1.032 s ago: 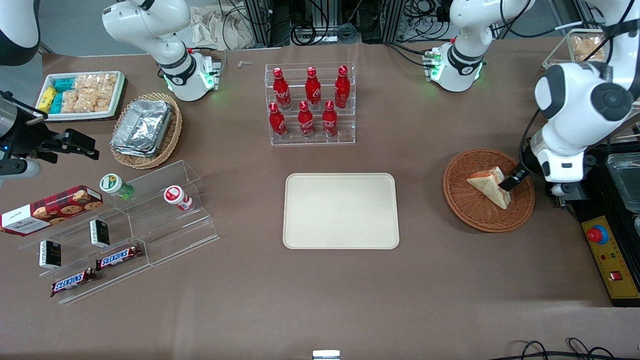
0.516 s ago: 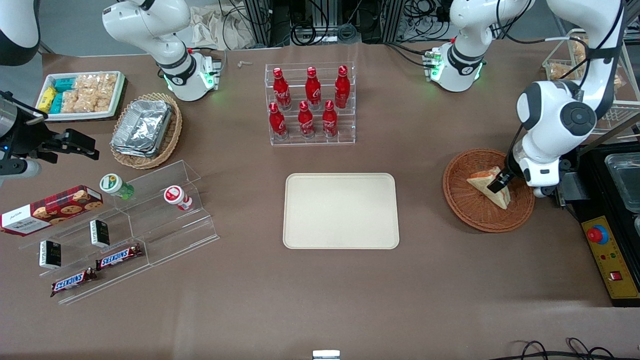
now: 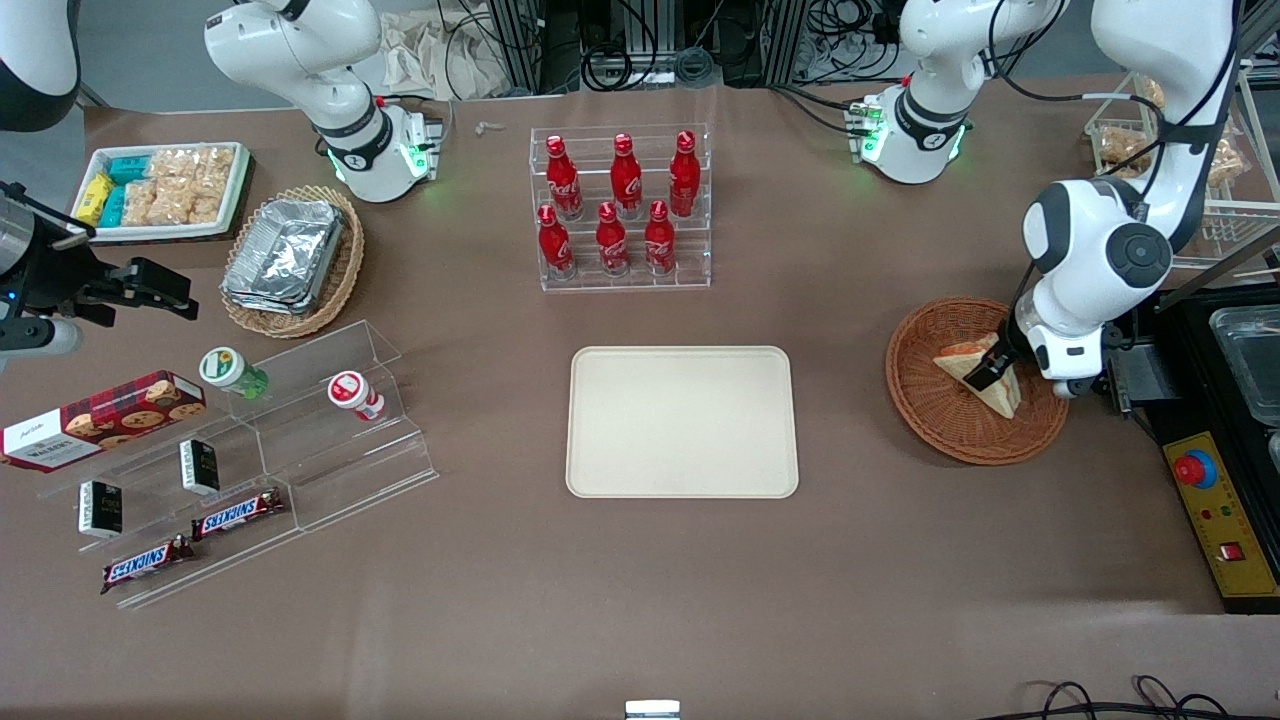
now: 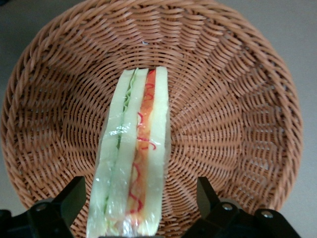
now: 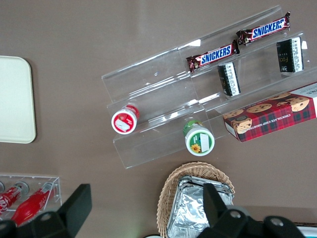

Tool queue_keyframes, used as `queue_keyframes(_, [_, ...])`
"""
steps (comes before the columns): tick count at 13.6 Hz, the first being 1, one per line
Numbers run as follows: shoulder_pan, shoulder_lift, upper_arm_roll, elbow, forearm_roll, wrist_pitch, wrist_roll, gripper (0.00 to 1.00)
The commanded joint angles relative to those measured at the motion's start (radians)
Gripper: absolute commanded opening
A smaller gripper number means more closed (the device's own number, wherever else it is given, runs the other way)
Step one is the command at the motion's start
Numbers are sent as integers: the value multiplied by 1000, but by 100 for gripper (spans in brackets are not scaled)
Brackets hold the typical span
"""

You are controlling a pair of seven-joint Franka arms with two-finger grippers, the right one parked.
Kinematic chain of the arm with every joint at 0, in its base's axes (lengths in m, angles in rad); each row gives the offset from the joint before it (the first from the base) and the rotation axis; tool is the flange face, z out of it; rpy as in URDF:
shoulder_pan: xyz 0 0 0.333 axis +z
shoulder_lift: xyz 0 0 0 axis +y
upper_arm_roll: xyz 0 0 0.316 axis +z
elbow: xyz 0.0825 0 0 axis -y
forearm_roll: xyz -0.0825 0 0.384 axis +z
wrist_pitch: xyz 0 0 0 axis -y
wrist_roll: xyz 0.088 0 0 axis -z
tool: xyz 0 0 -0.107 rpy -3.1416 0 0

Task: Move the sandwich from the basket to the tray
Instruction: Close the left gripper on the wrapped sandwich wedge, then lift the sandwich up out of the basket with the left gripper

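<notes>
Straddling sandwich (image 4: 132, 158) in basket (image 3: 940, 420), gripper (image 4: 136, 208) fingers spread wide, tray (image 3: 683, 421) bare, cola bottles (image 3: 620, 205) farther from camera

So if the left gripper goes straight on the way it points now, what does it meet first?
Most likely the sandwich: the open left gripper straddles it, with the basket floor just beneath.

end effector (image 4: 134, 208) low in basket (image 3: 930, 420), fingers open astride sandwich (image 4: 133, 158), bare table toward tray (image 3: 683, 480)

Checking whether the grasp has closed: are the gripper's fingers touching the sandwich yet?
No. In the wrist view the gripper is open, with gaps between both fingers and the sandwich in the basket.
</notes>
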Motion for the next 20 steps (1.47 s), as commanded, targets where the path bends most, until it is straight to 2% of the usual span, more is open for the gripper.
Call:
queue_keyframes(1, [12, 11, -7, -36, 26, 77, -39, 100])
queue_keyframes(2, [12, 20, -5, -36, 26, 89, -40, 79])
queue_keyframes(3, [11, 25, -5, -34, 26, 93, -58, 38])
queue_keyframes(4, [11, 23, -7, -32, 26, 102, -74, 4])
queue_keyframes(5, [9, 23, -7, -32, 26, 102, -77, 0])
queue_keyframes(9, [3, 6, -8, -26, 26, 94, -83, 0])
queue_keyframes(11, [3, -33, -8, -16, 56, 55, -75, 0])
queue_keyframes(13, [4, -96, -11, 50, 101, -124, -65, 0])
queue_keyframes(14, [3, -122, -15, 120, 100, -259, -34, 0])
queue_keyframes(17, [-28, -120, -25, 448, 48, -745, 98, 0])
queue_keyframes(20, [-31, -129, -39, 726, -14, -1058, 260, 0])
